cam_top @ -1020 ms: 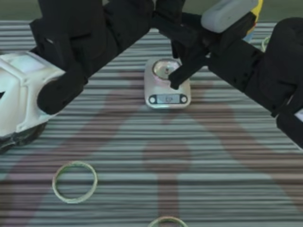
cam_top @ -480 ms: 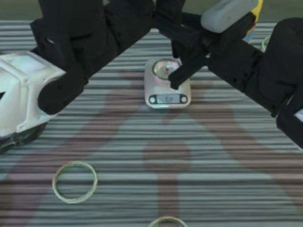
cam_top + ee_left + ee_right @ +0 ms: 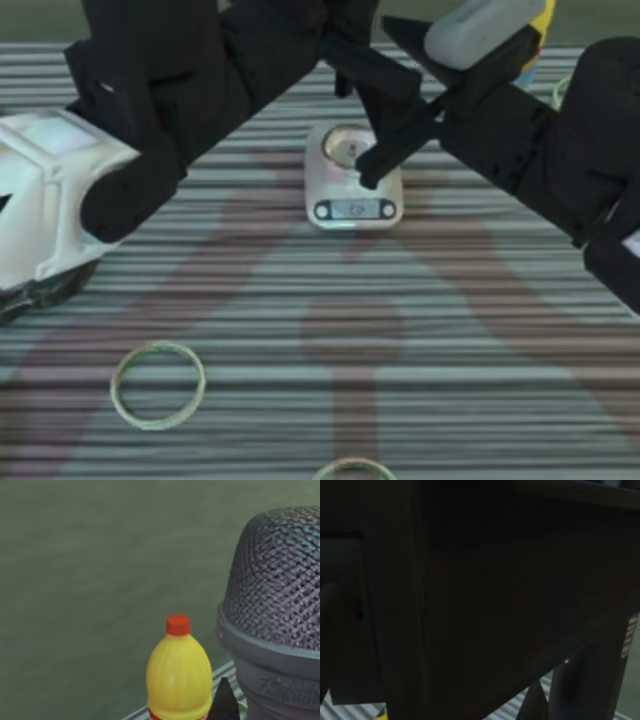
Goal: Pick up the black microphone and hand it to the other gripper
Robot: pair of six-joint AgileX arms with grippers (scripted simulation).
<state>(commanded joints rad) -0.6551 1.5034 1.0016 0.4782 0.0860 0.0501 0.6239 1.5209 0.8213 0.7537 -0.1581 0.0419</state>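
The black microphone's grey mesh head fills one side of the left wrist view, close beyond a black fingertip. From above, its slim black handle slants between the two arms at the back centre, over the silver scale. My left gripper, on the bulky black arm with the white panel, is shut on the handle. My right gripper meets it from the right. Its long fingers are spread open, one above and one below the handle. The head shows at the top right of the top view. The right wrist view is dark.
A silver scale lies under the grippers. A yellow bottle with a red cap stands at the back right. Pale rings lie at the front left and at the front edge.
My right gripper's fingers have spread apart from the handle, which they were closed on before. The left arm and the microphone have stayed in place.
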